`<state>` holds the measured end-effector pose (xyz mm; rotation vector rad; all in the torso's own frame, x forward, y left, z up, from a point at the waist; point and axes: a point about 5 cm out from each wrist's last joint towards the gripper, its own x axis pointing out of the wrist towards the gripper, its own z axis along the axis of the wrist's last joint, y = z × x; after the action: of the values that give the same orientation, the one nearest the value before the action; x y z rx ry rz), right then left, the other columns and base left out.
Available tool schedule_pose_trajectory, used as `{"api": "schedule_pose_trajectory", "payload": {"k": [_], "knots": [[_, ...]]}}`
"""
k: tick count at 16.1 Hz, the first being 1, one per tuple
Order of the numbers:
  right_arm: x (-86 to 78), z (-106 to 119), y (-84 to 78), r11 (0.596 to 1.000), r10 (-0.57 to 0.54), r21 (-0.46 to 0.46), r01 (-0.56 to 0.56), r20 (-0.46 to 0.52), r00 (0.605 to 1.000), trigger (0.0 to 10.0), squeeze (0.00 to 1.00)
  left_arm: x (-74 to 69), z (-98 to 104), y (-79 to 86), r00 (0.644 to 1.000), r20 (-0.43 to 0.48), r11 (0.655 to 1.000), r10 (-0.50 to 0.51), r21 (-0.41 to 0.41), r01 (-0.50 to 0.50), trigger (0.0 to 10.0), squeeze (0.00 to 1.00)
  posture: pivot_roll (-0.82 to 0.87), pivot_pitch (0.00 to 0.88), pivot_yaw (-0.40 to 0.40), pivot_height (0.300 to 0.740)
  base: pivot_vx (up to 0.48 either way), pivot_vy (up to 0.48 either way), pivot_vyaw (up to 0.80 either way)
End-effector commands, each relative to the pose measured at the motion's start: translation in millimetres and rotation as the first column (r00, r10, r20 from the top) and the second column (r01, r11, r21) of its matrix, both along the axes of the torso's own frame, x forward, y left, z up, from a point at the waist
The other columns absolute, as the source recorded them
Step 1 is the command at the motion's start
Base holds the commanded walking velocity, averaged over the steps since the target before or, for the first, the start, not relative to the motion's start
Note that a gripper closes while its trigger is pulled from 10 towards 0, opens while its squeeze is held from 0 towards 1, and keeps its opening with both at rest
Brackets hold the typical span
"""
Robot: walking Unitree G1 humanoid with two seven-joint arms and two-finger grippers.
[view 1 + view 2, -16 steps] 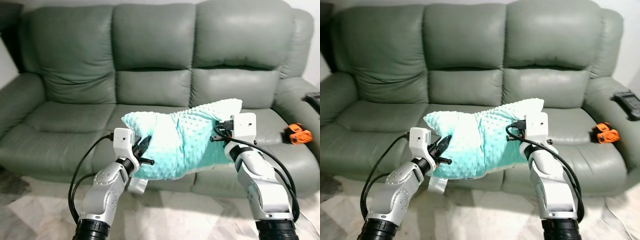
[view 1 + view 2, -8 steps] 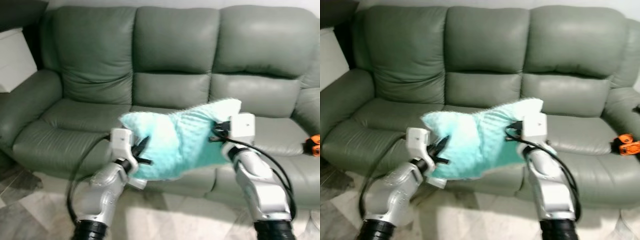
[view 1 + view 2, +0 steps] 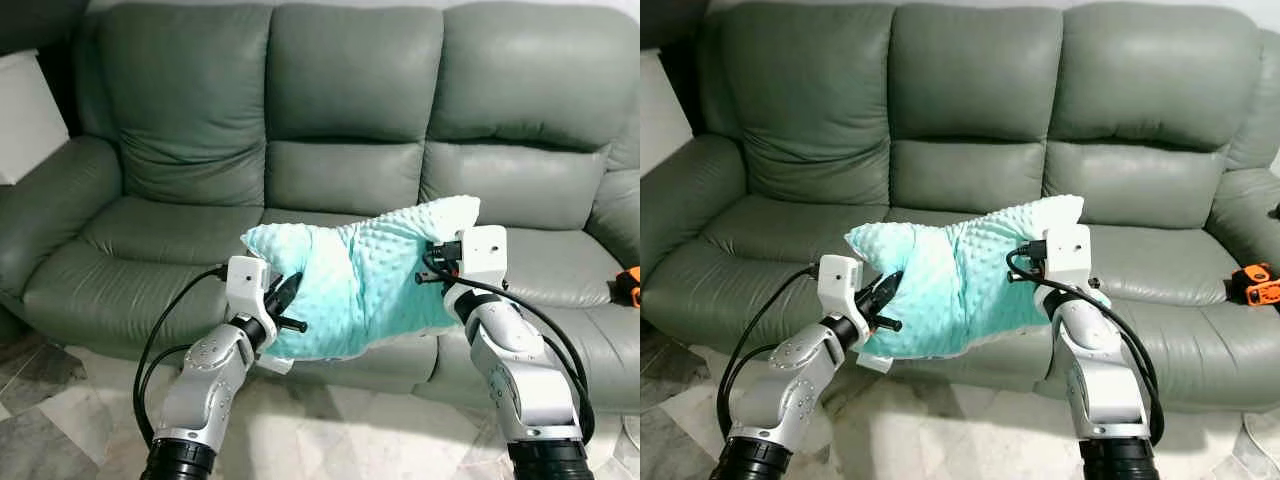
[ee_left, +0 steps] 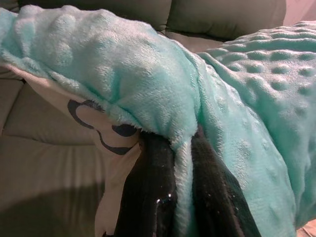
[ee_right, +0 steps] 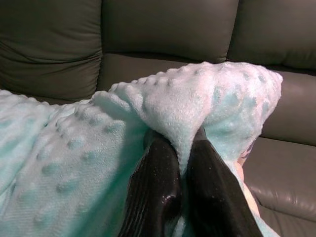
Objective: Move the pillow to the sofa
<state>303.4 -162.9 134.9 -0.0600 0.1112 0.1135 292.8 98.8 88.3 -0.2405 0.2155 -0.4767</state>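
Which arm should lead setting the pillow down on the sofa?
Neither alone: left gripper and right gripper each pinch the dotted turquoise fleece pillow, held level before the grey-green leather sofa.

Black fingers [image 5: 158, 185] pinching pillow [image 5: 98, 143]

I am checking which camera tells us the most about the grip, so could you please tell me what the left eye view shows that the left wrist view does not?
The left eye view takes in the whole green sofa, both arms, the right pincer at the pillow's far corner, and an orange object on the right seat. The left wrist view shows, up close, the left pincer shut on a fold of the pillow, with a white printed underside beneath it. Both show the mint dotted pillow held in front of the sofa.
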Motion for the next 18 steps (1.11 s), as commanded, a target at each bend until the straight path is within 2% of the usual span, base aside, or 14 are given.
{"api": "schedule_pose_trajectory", "payload": {"k": [1, 18], "knots": [[0.3, 6.3, 2.4, 1.000, 0.009, 0.004, -0.009, 0.029, 1.000, 10.0, 0.00, 1.6, 5.5, -1.4, 1.000, 0.021, 1.000, -0.011, -0.026, 0.011, 10.0, 0.00, -0.22, 0.000, 0.026, 0.740, 0.000, 0.000, 0.00], [-2.3, 2.6, 3.5, 1.000, 0.005, 0.011, -0.006, 0.020, 1.000, 10.0, 0.00, -0.1, 3.9, -1.2, 0.999, 0.007, 0.998, -0.051, -0.021, 0.051, 10.0, 0.00, -0.22, 0.000, 0.038, 0.740, 0.460, 0.000, 0.00]]}}
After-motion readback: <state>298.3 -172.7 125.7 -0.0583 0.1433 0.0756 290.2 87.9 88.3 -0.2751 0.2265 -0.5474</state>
